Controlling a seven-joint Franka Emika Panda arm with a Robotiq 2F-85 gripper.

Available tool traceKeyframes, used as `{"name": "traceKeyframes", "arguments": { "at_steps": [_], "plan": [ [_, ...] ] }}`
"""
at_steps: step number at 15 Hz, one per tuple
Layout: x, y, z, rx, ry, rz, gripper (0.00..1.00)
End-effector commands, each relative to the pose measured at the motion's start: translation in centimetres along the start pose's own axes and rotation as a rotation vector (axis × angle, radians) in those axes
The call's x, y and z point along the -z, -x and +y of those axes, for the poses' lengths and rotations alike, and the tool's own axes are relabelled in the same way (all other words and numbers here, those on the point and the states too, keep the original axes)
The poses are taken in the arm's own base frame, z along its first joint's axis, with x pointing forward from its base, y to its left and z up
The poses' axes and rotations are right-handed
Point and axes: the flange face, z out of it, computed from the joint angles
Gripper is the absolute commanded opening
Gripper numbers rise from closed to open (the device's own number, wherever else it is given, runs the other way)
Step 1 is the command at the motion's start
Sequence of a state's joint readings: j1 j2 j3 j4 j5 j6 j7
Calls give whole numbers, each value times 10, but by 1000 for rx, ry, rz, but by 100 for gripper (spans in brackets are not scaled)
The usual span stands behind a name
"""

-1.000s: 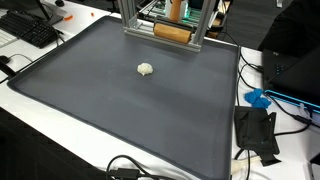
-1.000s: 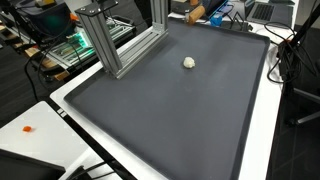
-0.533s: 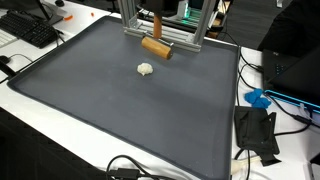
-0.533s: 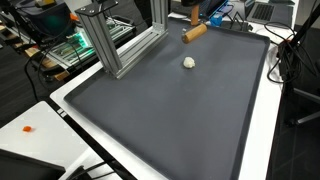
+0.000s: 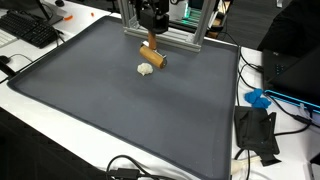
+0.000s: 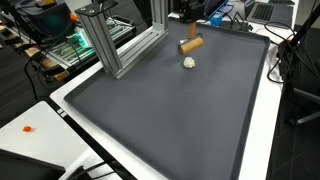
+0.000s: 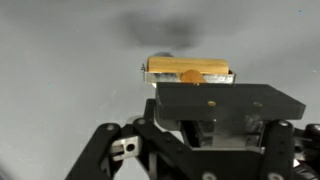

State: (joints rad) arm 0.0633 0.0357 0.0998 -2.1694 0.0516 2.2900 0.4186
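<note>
the gripper [image 5: 151, 42], its jaws drawn in tight, clamps a brown wooden cylinder [image 5: 152, 57] and holds it over the far part of the dark grey mat [image 5: 110, 120]. in both exterior views the cylinder lies just beside, but apart from, a small whitish lump [image 5: 146, 69], with an aluminium frame [image 6: 118, 45] standing at the mat's edge nearby. in the wrist view the cylinder runs crosswise in front of the gripper body, both ends showing.

Near the far edge of the table [image 5: 22, 88], over its dark mat [image 5: 120, 120], the end effector [image 5: 150, 42] grips a brown cylinder [image 5: 153, 58] just beside a small pale lump [image 5: 146, 69].
</note>
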Motion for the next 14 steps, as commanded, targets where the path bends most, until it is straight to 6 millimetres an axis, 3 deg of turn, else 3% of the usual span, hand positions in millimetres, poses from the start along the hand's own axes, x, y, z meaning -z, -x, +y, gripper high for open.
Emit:
{"name": "traceKeyframes", "arguments": {
  "at_steps": [1, 14],
  "plan": [
    [-8, -5, 3, -30, 17, 2, 56],
    [-39, -11, 6, -36, 28, 29, 56]
  ]
}}
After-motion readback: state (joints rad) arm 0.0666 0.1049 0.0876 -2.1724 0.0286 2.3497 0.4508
